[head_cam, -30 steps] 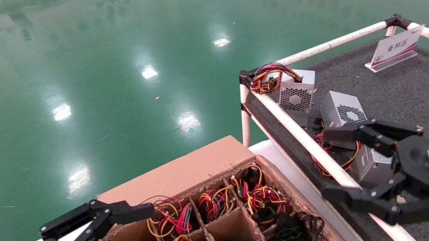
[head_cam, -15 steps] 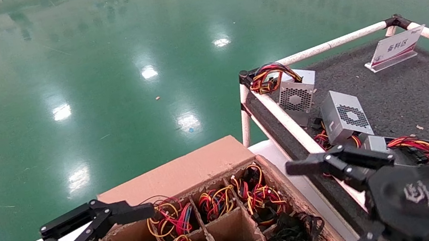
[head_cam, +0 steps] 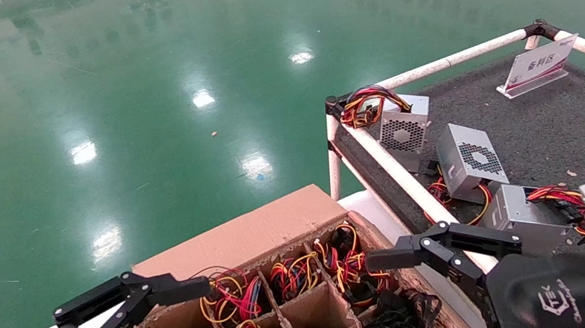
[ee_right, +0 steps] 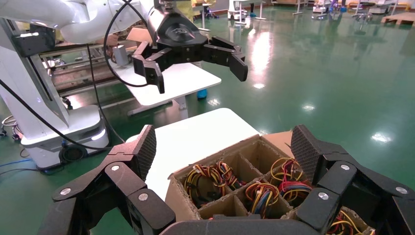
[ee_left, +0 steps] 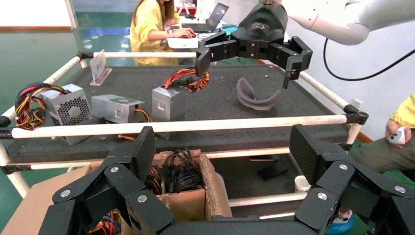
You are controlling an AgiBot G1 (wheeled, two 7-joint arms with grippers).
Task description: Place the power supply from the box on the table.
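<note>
The power supply (head_cam: 521, 218), a small silver cuboid trailing red and yellow wires, lies on the dark grey table (head_cam: 557, 113) close to the near rail; it also shows from the left wrist (ee_left: 169, 103). My right gripper (head_cam: 391, 290) is open and holds nothing, hovering over the right edge of the box (head_cam: 245, 237). From its wrist, my right gripper (ee_right: 225, 147) looks down on compartments of the box (ee_right: 230, 161) filled with coloured wire bundles. My left gripper (head_cam: 136, 297) hangs open at the box's left corner, empty (ee_left: 225, 152).
Two silver units with fan grilles (head_cam: 403, 130) (head_cam: 470, 158) stand on the table behind the white rail (head_cam: 408, 180). A white-and-red sign (head_cam: 537, 65) sits at the back. A grey curved piece (ee_left: 257, 95) lies on the table. The box rests on a white stand (ee_right: 195, 137).
My right gripper has drawn back from around the power supply on the table, over the rail, to above the box's right edge, still open. The power supply stays on the table. The left arm has not moved.
</note>
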